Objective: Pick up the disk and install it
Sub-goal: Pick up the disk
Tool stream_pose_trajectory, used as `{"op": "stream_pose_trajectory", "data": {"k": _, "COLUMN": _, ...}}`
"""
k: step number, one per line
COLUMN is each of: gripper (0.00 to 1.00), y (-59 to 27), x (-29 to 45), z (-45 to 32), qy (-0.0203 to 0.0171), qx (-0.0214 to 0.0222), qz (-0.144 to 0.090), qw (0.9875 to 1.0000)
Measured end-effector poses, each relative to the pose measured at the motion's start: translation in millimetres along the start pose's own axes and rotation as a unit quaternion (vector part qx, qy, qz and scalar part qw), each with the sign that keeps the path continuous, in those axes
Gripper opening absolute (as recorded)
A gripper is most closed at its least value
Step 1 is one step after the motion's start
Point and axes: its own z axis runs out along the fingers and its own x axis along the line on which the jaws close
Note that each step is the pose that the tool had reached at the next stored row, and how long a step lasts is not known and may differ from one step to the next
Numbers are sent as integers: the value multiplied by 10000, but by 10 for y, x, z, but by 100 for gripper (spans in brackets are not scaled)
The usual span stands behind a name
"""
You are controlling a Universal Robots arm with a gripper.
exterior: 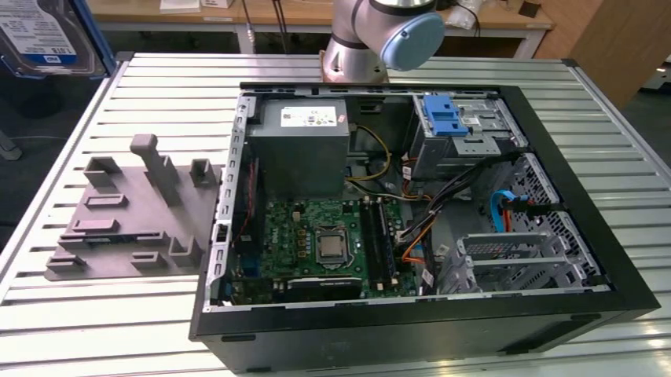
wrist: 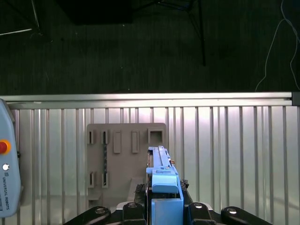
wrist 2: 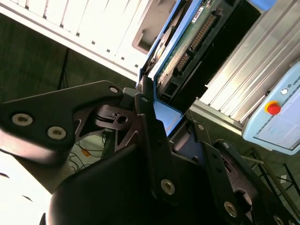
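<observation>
The disk [exterior: 42, 38] hangs high above the table's far corner at the exterior view's left, its silver face with the white-and-blue label and a blue side rail showing. In the second wrist view the disk [wrist 2: 187, 42] shows its green circuit board and blue rail, and my gripper [wrist 2: 157, 110] is shut on its near end, with a black finger [wrist 2: 146, 101] pressed to the rail. In the first wrist view the disk [wrist: 161, 164] stands edge-on, rising from my gripper [wrist: 165, 206] over the grey fixture.
An open black computer case [exterior: 587, 236] lies on the slatted metal table [exterior: 105, 330], with a drive cage and blue latch [exterior: 445, 118] at its far side. A grey slotted fixture [exterior: 137, 212] sits at the exterior view's left of it. A teach pendant [wrist 2: 276, 112] lies on the table edge.
</observation>
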Motion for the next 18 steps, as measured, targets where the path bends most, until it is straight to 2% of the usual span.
{"op": "stream_pose_trajectory", "data": {"k": 18, "gripper": 36, "y": -107, "x": -3, "z": -1, "qy": 0, "qx": 0, "qz": 0, "qw": 10000}}
